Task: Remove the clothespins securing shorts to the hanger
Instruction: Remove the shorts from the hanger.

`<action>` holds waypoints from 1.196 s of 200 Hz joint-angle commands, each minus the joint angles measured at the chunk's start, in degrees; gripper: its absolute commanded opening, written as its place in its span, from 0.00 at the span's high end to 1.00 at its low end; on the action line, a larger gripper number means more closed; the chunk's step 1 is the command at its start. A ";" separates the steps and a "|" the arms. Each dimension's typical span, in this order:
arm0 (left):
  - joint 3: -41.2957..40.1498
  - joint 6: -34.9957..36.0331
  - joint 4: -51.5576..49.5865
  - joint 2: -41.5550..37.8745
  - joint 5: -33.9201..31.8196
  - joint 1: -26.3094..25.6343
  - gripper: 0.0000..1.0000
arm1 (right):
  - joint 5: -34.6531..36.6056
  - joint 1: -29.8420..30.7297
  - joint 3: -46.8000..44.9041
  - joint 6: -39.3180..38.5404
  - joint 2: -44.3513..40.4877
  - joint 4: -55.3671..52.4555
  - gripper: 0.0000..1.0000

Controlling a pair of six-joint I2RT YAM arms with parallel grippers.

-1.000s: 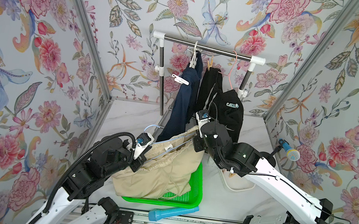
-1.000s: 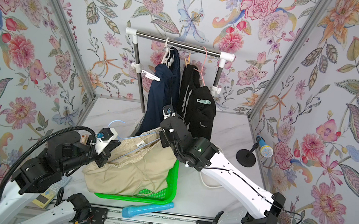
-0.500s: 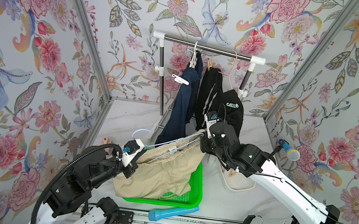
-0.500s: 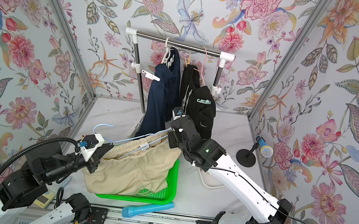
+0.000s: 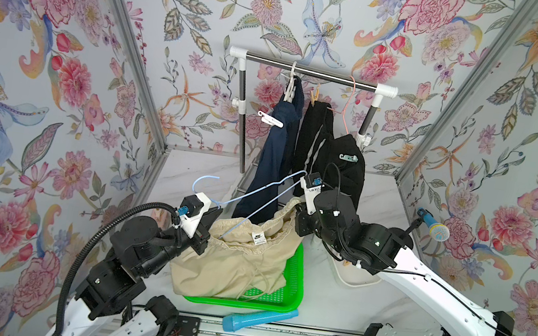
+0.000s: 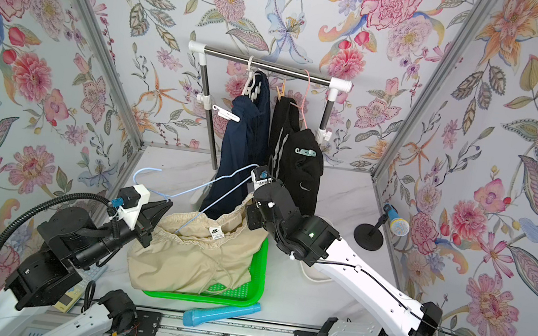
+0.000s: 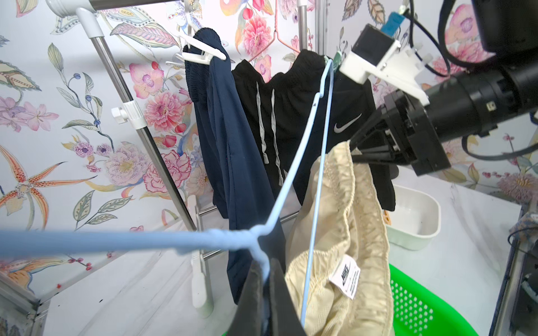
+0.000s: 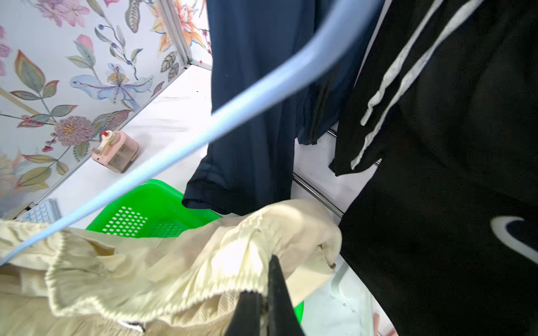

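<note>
floral booth (image 5: 60, 78): blue hanger (image 7: 116, 243) is gripped tight by left gripper (image 7: 263, 279), cream shorts (image 5: 237, 260) by right gripper (image 8: 266, 279); pink gadget (image 8: 116, 151) seen right-wrist and top-left.

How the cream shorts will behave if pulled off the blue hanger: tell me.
Probably floppy: the cream shorts sag in folds over the green basket. The waistband bunches where the right tool pinches it, so it may stretch before sliding off the blue hanger. The loose drawstring could snag on the basket.

White marbled table (image 5: 330, 311) bears green basket (image 5: 296, 285), blue tube (image 5: 258, 318), white tub (image 7: 422, 229).
</note>
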 commanded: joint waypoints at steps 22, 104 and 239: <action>-0.16 -4.44 9.90 2.40 1.68 -0.42 1.00 | -0.11 2.82 1.40 -1.19 -1.52 2.89 1.00; 1.19 -7.59 17.07 5.61 -0.20 -0.43 1.00 | 7.41 1.91 1.70 -3.96 -7.08 2.95 1.00; 6.29 -9.13 5.70 4.43 -25.24 -0.42 1.00 | -13.37 15.39 7.74 -2.66 2.85 -0.45 1.00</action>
